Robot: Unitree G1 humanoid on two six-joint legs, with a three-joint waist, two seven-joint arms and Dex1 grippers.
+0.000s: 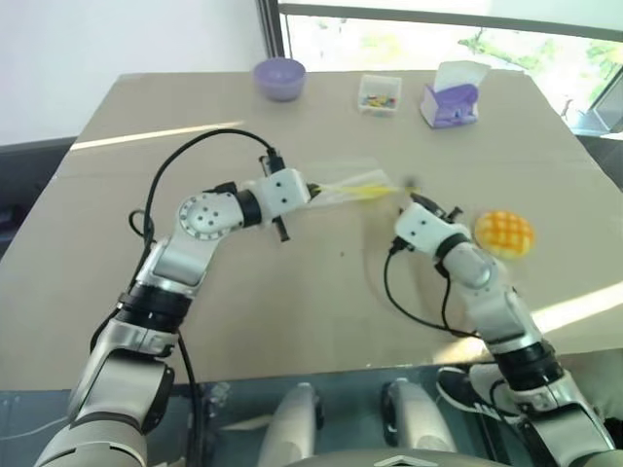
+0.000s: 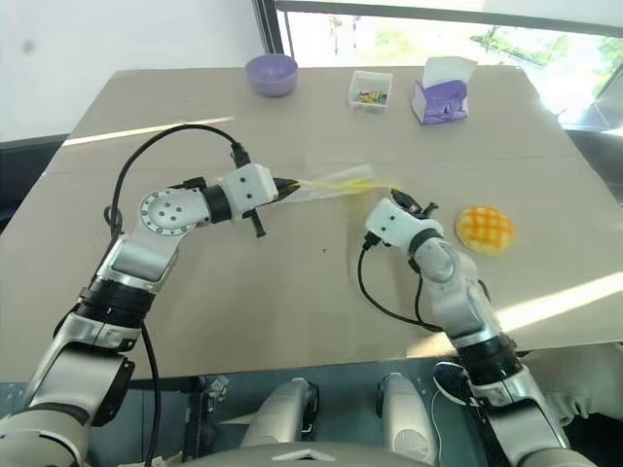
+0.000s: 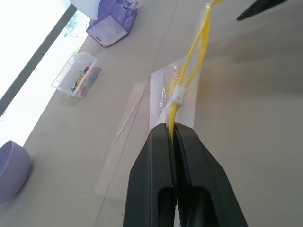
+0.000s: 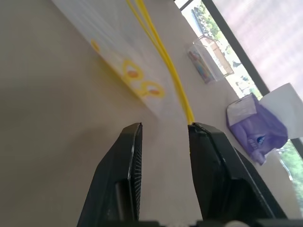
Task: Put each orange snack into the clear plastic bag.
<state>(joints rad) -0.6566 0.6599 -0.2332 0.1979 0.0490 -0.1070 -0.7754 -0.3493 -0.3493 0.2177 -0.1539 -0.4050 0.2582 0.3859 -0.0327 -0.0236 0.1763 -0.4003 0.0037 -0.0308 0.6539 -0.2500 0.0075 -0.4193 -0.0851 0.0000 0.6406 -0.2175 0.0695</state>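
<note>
Bag prep stage; bun not yet bagged.
left gripper (image 3: 176, 135) clenched on clear plastic bag (image 1: 352, 184) seal strip; right gripper (image 4: 163, 130) fingers parted, holding nothing; next, probably grip yellow drawstring.

We are looking at what seems a test room or lab corner rather than a home. A plain beige table (image 1: 292, 311) is standing against a large window (image 2: 438, 29), through which daylight and green trees are showing. A white wall (image 1: 117, 39) is running left of the window, with a dark frame post (image 1: 273, 29) between them. Along the table's far edge, near the window, a purple bowl (image 1: 279, 77), a small clear box of coloured bits (image 1: 380, 93) and a purple tissue box (image 1: 452, 97) are sitting in a row.
</note>
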